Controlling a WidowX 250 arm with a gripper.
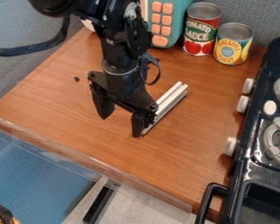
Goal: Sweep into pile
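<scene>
So the claw (120, 122) is hanging over the middle of the tabletop (101, 146), fingers spread apart, one right by the near end of a slanted silver bar (171, 99). Black stove (250, 164) on the right. Tiny dark bit (76, 78) sits towards the left edge, two cans (202, 33) (233, 43) near the back.So the claw (120, 122) is hanging over the middle of the tabletop (101, 146), fingers spread apart, one right by the near end of a slanted silver bar (171, 99). Black stove (250, 164) on the right. Tiny dark bit (76, 78) sits towards the left edge, yellow can (233, 43) and red can (202, 33) near the back.

My black jointed arm (127, 33) enters from the top edge, left of centre, and descends steeply. My black two-finger end effector (120, 127) points downward, slightly tilted, its fingers apart. A thin black cable (159, 70) loops out beside my black cylindrical wrist (119, 69).
</scene>
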